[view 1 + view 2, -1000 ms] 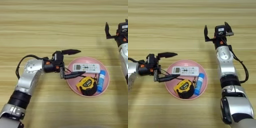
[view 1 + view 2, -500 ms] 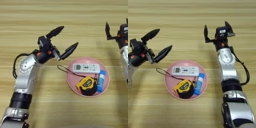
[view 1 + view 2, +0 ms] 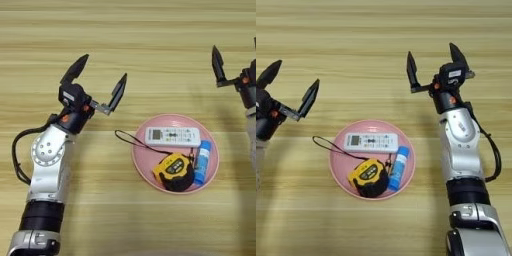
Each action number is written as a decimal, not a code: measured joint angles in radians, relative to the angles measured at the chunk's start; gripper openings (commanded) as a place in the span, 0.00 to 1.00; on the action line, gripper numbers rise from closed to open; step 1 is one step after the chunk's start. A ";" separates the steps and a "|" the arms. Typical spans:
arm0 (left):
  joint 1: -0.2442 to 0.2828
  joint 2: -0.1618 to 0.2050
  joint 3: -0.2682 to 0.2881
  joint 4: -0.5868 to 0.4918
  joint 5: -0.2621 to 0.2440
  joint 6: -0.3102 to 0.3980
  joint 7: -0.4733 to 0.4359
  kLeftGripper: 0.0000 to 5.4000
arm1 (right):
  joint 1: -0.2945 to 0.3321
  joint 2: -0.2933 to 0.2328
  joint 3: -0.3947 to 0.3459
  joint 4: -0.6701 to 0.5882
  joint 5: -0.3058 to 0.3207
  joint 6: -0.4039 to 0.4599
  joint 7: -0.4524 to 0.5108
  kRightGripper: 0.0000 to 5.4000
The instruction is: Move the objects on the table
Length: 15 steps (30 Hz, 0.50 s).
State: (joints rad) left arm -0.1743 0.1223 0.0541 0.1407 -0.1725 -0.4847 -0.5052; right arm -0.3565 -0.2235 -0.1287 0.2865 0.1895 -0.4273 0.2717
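Round pink plate [image 3: 142, 167] on wood.

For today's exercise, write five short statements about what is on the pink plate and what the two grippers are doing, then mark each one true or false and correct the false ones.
1. The white remote lies on the pink plate. True.
2. The left gripper is shut on the tape measure. False: its fingers are spread open above bare table, left of the plate.
3. The blue tube lies on the table outside the plate. False: it lies in the plate, right of the tape measure.
4. The tape measure's black cord trails over the plate's left rim. True.
5. The right gripper is open. True.
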 measured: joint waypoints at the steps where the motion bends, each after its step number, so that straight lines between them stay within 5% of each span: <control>1: 0.000 0.001 0.002 0.004 0.012 -0.004 0.012 1.00 | 0.009 0.000 0.000 -0.008 0.003 -0.001 0.006 1.00; 7: -0.002 0.014 0.022 0.082 0.058 -0.023 0.104 1.00 | 0.085 -0.039 0.005 -0.098 0.116 0.040 0.180 1.00; 11: -0.010 0.016 0.018 0.142 0.093 -0.038 0.140 1.00 | 0.119 -0.099 0.012 -0.166 0.206 0.153 0.309 1.00; 15: -0.019 0.016 0.018 0.164 0.100 -0.040 0.170 1.00 | 0.136 -0.155 0.030 -0.233 0.230 0.269 0.391 1.00</control>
State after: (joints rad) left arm -0.1929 0.1384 0.0725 0.3051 -0.0727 -0.5247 -0.3355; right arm -0.2208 -0.3788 -0.0985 0.0533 0.4193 -0.1587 0.6627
